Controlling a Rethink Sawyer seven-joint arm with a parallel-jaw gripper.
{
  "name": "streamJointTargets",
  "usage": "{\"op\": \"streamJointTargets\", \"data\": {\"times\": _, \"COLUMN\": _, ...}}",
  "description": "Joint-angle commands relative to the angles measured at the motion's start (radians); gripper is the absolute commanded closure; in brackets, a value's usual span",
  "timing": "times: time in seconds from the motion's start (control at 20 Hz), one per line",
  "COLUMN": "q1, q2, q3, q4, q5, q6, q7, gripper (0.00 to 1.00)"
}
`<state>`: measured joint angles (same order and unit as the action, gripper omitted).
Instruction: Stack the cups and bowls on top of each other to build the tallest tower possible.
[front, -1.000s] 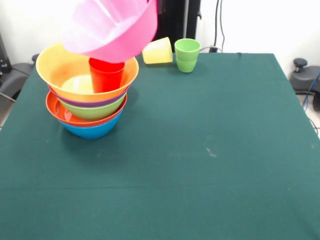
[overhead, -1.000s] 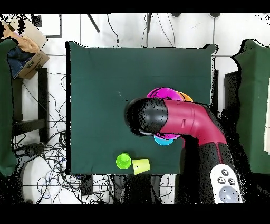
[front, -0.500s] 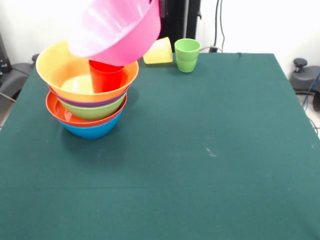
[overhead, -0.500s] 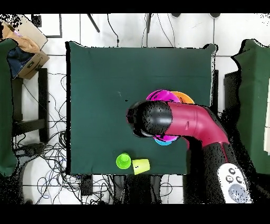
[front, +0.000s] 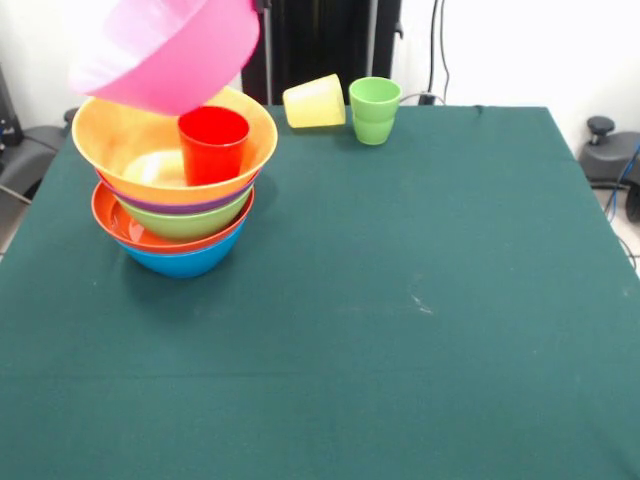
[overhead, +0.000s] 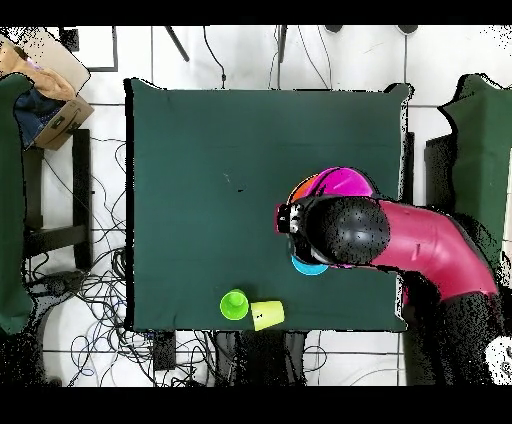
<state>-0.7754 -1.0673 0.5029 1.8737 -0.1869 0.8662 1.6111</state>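
Pink bowl (front: 165, 50), tilted over the tower (front: 175, 190) at 10 o'clock, looks light, stiff, slippery; rim-hold suits; finger state unclear.

I see the pink bowl (front: 165, 48) tilted in the air above the tower (front: 178, 180). The red cup (front: 213, 144) stands upright inside the top yellow-orange bowl (front: 110, 135). On the green table (front: 400, 300), the yellow cup (front: 313, 101) lies on its side, touching the upright green cup (front: 375, 110).
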Motion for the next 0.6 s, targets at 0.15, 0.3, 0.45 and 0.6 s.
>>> {"op": "streamJointTargets", "data": {"times": 0.15, "q1": -0.019, "q2": -0.002, "q3": 0.149, "q4": 0.052, "q5": -0.109, "q6": 0.076, "q7": -0.333, "gripper": 1.00}}
{"op": "streamJointTargets", "data": {"times": 0.3, "q1": -0.030, "q2": -0.005, "q3": 0.165, "q4": 0.065, "q5": -0.116, "q6": 0.063, "q7": -0.325, "gripper": 1.00}}
{"op": "streamJointTargets", "data": {"times": 0.45, "q1": -0.036, "q2": -0.002, "q3": 0.179, "q4": 0.070, "q5": -0.128, "q6": 0.055, "q7": -0.306, "gripper": 1.00}}
{"op": "streamJointTargets", "data": {"times": 0.6, "q1": -0.033, "q2": 0.013, "q3": 0.185, "q4": 0.080, "q5": -0.159, "q6": 0.025, "q7": -0.275, "gripper": 1.00}}
